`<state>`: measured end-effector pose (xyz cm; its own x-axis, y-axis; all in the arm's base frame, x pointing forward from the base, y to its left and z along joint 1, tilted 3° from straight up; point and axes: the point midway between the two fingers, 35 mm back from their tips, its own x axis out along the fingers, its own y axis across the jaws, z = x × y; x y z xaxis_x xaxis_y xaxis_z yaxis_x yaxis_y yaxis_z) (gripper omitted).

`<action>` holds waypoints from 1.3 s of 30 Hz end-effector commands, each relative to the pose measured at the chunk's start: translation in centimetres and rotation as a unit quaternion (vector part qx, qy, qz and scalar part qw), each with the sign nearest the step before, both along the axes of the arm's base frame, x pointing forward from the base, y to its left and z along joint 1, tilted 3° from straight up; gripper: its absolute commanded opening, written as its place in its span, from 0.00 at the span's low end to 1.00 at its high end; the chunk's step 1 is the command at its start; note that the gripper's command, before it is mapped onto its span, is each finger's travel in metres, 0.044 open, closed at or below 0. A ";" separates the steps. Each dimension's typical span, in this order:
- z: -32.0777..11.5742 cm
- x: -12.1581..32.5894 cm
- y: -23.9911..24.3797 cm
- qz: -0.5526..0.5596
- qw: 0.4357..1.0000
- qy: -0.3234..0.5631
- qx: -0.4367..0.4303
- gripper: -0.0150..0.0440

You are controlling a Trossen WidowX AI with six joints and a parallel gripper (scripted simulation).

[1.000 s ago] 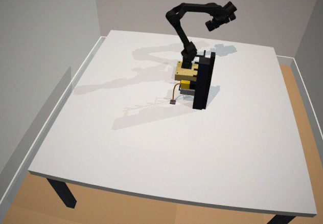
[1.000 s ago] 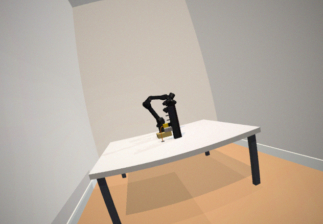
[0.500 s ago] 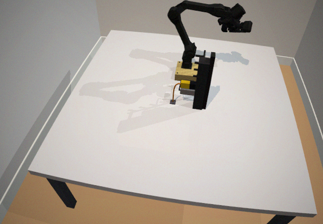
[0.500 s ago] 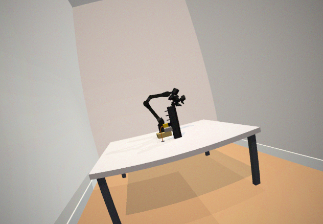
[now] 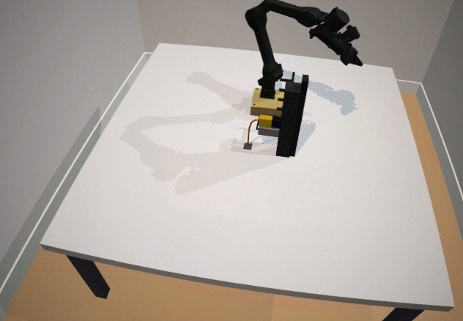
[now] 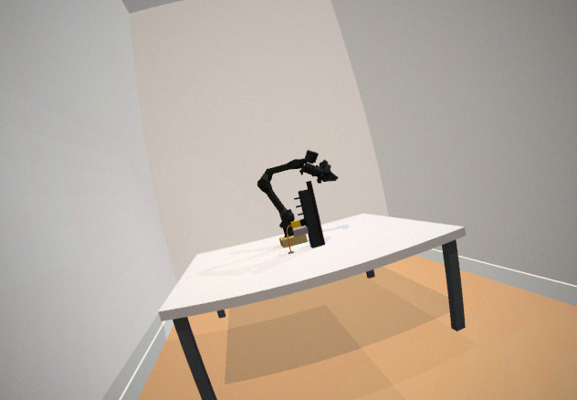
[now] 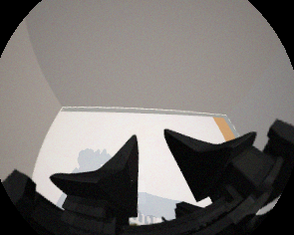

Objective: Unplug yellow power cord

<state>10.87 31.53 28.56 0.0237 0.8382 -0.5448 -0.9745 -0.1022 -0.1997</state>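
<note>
From the top view, the black arm rises from its tan base block (image 5: 266,102) on the white tabletop (image 5: 224,212), bends over and carries the end effector (image 5: 354,60) high in the air, beyond the upright black power strip (image 5: 292,115) and well apart from it. The yellow plug (image 5: 266,120) sits low against the strip's face, just below the base block, and its orange-yellow cord (image 5: 251,127) curves down to a small dark end piece (image 5: 247,146) lying on the tabletop. In the exterior view, the end effector (image 6: 331,177) hangs above and just past the top of the power strip (image 6: 312,221), touching nothing, while the yellow plug (image 6: 297,225) remains seated near the strip's foot with the cord (image 6: 289,239) dropping to the tabletop (image 6: 372,247). In the wrist view, the two dark fingers stand partly closed with a narrow gap between them; only the pale tabletop (image 7: 155,140) and a grey wall show through that gap, so the end effector grips nothing.
</note>
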 end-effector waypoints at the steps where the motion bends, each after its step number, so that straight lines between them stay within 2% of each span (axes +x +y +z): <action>1: 1.0 4.3 -1.1 -0.098 0.995 0.019 0.012 0.53; 7: 2.4 10.9 -4.3 -0.253 0.965 0.052 0.038 0.53; 12: 3.5 16.0 -8.2 -0.380 0.919 0.078 0.069 0.53; 20: 4.5 22.8 -17.1 -0.575 0.800 0.121 0.124 0.53; 27: 2.2 24.4 -24.0 -0.695 0.683 0.182 0.132 0.53; 30: 0.1 24.8 -26.5 -0.745 0.611 0.234 0.131 0.53; 32: -1.9 25.1 -27.8 -0.780 0.543 0.285 0.128 0.53; 35: -6.0 24.7 -30.3 -0.837 0.381 0.376 0.117 0.53; 39: -11.1 22.1 -32.7 -0.877 0.134 0.453 0.088 0.53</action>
